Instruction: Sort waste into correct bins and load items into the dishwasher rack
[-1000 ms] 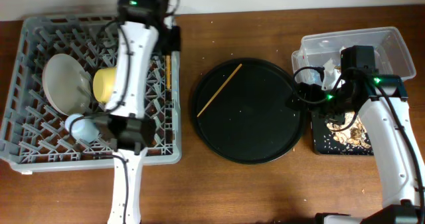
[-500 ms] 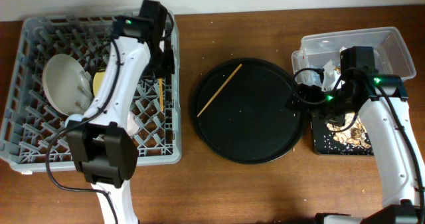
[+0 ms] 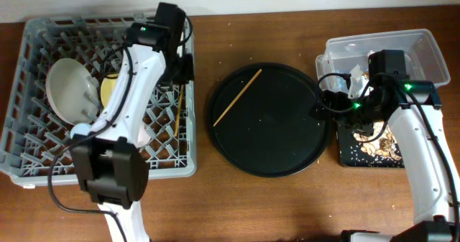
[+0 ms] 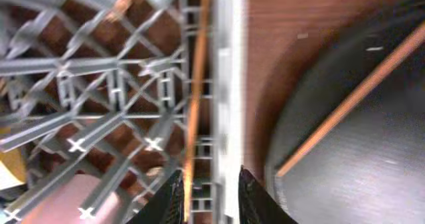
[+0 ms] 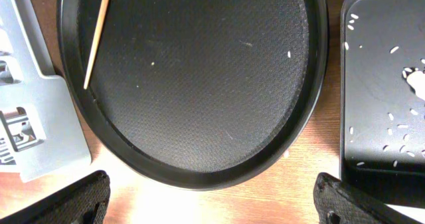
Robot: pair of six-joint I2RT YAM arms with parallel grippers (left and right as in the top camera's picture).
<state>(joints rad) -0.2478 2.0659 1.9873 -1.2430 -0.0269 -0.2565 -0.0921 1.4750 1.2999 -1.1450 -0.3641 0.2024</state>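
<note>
The left gripper [image 4: 210,176] is held with jaws spread over the right wall of the large square grey plastic lattice rack [image 3: 32,166]. Just inside that wall, one thin wooden chopstick [image 3: 177,113] is seen lying. A second wooden chopstick [image 3: 237,97] is rested on the round black tray [image 3: 287,156]. The right gripper [image 5: 212,207] is spread wide.

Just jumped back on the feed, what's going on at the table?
The left claw hangs open over the right edge of the dishwasher rack, where one chopstick lies inside along the wall. The other chopstick lies on the round black tray. The right claw is open and empty, above the gap between that tray and the shallow black tray.
</note>
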